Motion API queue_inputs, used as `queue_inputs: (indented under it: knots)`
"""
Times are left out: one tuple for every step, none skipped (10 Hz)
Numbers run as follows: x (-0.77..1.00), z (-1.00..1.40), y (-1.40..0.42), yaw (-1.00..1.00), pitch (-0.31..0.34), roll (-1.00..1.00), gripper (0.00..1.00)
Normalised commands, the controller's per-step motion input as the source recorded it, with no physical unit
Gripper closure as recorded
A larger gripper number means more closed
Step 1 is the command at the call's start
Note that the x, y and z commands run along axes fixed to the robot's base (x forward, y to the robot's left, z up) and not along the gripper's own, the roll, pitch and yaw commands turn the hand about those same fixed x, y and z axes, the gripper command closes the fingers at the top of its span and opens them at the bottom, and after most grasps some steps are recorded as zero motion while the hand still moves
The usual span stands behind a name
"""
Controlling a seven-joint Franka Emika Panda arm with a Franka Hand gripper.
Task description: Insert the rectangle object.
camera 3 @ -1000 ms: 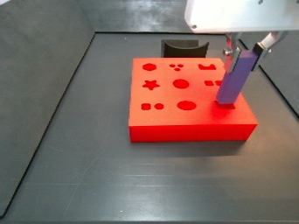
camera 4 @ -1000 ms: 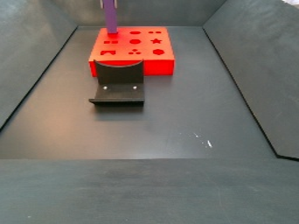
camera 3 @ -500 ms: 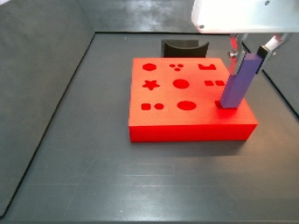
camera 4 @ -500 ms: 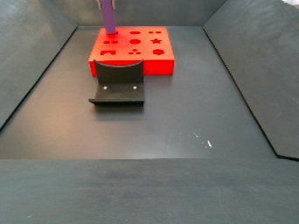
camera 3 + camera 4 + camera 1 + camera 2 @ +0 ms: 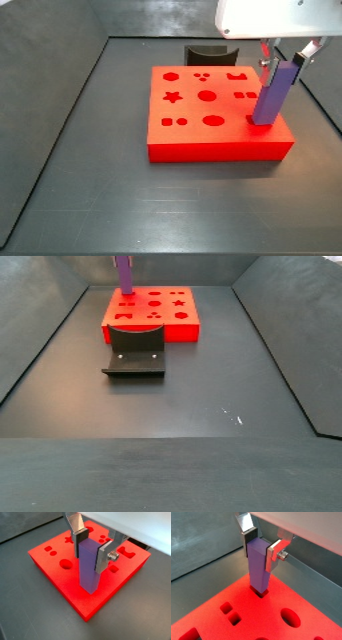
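My gripper (image 5: 92, 546) clamps the top of the long purple-blue rectangular bar (image 5: 89, 567), which stands with its lower end at the top of the red block (image 5: 201, 130) near its right edge. The bar looks rigid, light and smooth, so I judge a high grip on its flat faces right.

purple-blue rectangle object (image 5: 89, 564) sits between the gripper (image 5: 92, 543)'s silver fingers (image 5: 105, 554) with dark pads; below it a bright red block (image 5: 214, 125); beyond, a dark grey fixture (image 5: 135, 354) on grey floor (image 5: 201, 406).
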Motion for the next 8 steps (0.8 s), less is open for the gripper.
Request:
queue_inputs:
  knots:
    - [-0.02, 0.17, 0.11, -0.22, -0.069, 0.13, 1.0]
    - [-0.11, 0.22, 0.01, -0.23, -0.06, 0.11, 1.0]
    - [-0.16, 0.14, 0.0, -0.21, -0.063, 0.09, 1.0]
    - [-0.15, 0.0, -0.01, -0.15, -0.081, 0.07, 1.0]
    - [-0.11, 0.0, -0.02, -0.13, -0.074, 0.11, 1.0]
    - [-0.01, -0.01, -0.05, -0.05, -0.054, 0.14, 1.0]
    - [0.06, -0.06, -0.12, 0.0, -0.036, 0.13, 1.0]
    - [0.0, -0.12, -0.06, 0.0, -0.039, 0.16, 1.0]
